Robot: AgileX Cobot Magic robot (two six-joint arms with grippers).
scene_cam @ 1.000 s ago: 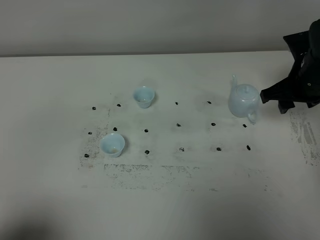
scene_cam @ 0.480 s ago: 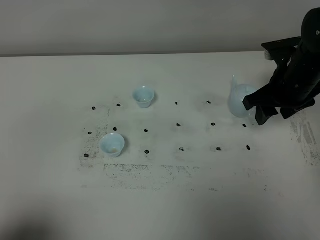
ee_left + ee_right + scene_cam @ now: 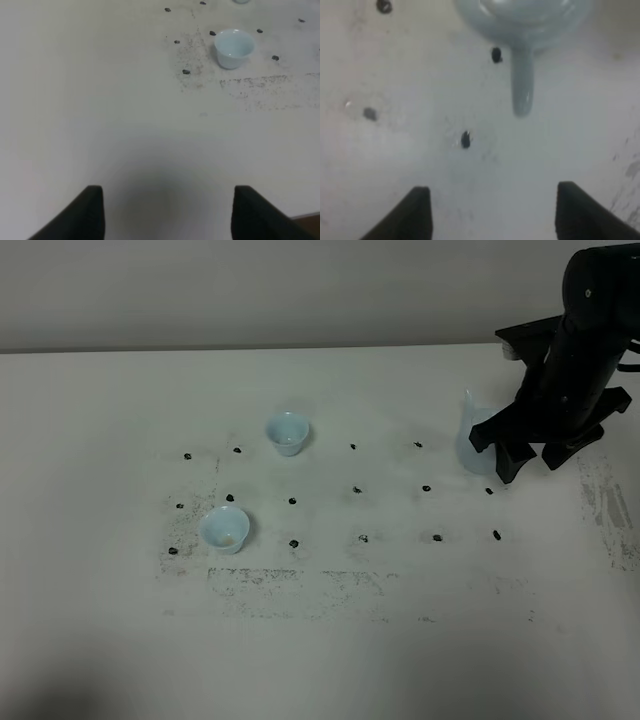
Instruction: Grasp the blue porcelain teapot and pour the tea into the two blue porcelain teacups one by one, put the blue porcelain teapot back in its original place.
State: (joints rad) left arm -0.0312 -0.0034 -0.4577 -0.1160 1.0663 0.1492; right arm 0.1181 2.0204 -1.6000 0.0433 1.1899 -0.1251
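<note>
The blue porcelain teapot (image 3: 469,436) stands at the table's right, with my right arm covering its handle side. In the right wrist view the teapot (image 3: 520,12) lies just ahead of my right gripper (image 3: 492,192), its handle (image 3: 522,85) pointing toward the wide open jaws, which hold nothing. In the high view the right gripper (image 3: 497,453) hangs over the pot. Two blue porcelain teacups stand upright at the left, one farther back (image 3: 287,433) and one nearer (image 3: 225,529), both pale inside. No tea shows. My left gripper (image 3: 168,192) is open over bare table, far from the near teacup (image 3: 233,47).
Small dark marks (image 3: 358,489) dot the white table (image 3: 400,640) in a grid around the cups and pot. A scuffed grey band (image 3: 330,585) runs below them. A pale wall (image 3: 300,290) closes the back edge.
My right arm has swung in from the right edge and moved left over the teapot, now covering its handle side. Teapot and cups have not moved.
</note>
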